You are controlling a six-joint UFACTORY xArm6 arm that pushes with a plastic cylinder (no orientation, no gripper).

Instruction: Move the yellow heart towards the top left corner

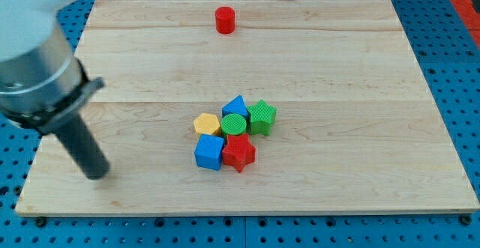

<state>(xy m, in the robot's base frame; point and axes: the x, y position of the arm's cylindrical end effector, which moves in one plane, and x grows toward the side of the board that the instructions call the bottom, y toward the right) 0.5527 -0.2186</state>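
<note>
The yellow block [207, 124], whose shape reads as hexagonal, sits on the left side of a tight cluster below the board's middle. It touches a green cylinder [234, 124] on its right and a blue cube [209, 152] below it. My tip [97, 174] rests on the board near the lower left. It is well to the left of the yellow block and slightly lower, touching no block. The rod leans up towards the view's left.
The cluster also holds a blue block [235, 106] at the top, a green star [262, 117] at the right and a red star [239, 152] at the bottom. A red cylinder [225, 19] stands alone near the top edge. The wooden board [360, 68] lies on a blue pegboard.
</note>
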